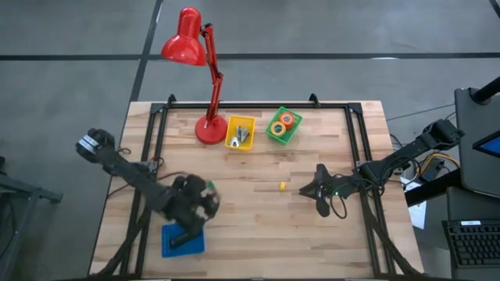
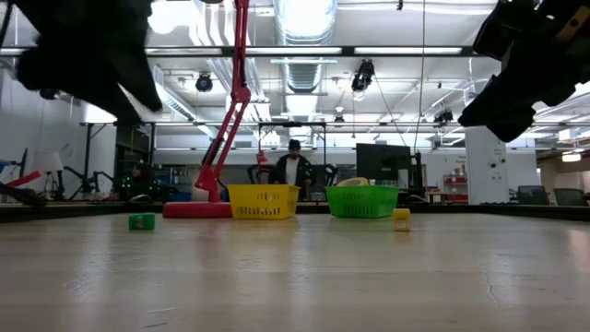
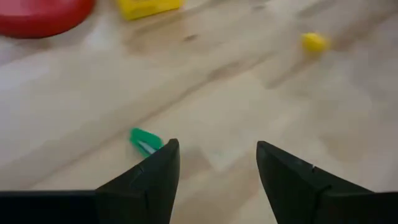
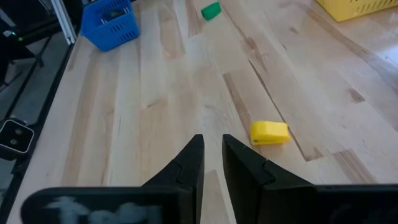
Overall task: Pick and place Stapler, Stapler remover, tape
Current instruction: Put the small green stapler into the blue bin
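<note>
My left gripper (image 3: 217,163) is open, raised above the wood near the table's near-left part (image 1: 208,200), beside a tiny green bit (image 3: 144,140). My right gripper (image 4: 211,146) hangs over the table's right part (image 1: 311,190), its fingers all but together and empty, with a tiny yellow bit (image 4: 270,132) just ahead on the wood. The tape rolls (image 1: 284,122) lie in a green basket (image 1: 275,134). A metal thing (image 1: 243,135) lies in a yellow basket (image 1: 233,125). Something dark (image 1: 184,236) shows in a blue basket (image 1: 173,247); whether it is the stapler I cannot tell.
A red desk lamp stands with its base (image 1: 209,130) at the far edge, left of the yellow basket, its head (image 1: 184,43) beyond the table. A black frame rail (image 1: 258,107) runs along the far side. Bare wood (image 1: 258,226) lies between the arms. A person (image 2: 292,166) stands far behind.
</note>
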Robot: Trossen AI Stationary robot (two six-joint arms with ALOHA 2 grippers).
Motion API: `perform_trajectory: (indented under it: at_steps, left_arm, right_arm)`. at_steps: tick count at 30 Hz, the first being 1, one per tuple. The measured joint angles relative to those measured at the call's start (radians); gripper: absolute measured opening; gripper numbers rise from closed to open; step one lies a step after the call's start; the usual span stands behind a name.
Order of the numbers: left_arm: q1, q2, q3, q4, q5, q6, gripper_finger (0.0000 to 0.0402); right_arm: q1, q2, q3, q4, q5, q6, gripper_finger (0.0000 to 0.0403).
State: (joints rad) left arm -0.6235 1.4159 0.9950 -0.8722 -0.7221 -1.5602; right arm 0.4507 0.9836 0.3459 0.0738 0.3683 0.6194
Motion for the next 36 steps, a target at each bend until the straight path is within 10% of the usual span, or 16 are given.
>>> perform_trajectory:
  at_steps: [13,36]
  left_arm:
    - [0.292,0.018,-0.149,0.115,0.234,0.087,0.0213]
    - [0.322,0.093,-0.351,0.507,0.295,0.049,0.0213]
  right_arm:
    - [0.001,0.000,-0.011,0.002,0.000,-0.003,0.0048]
    - [0.001,0.000,-0.019,0.015,0.000,0.001,0.0048]
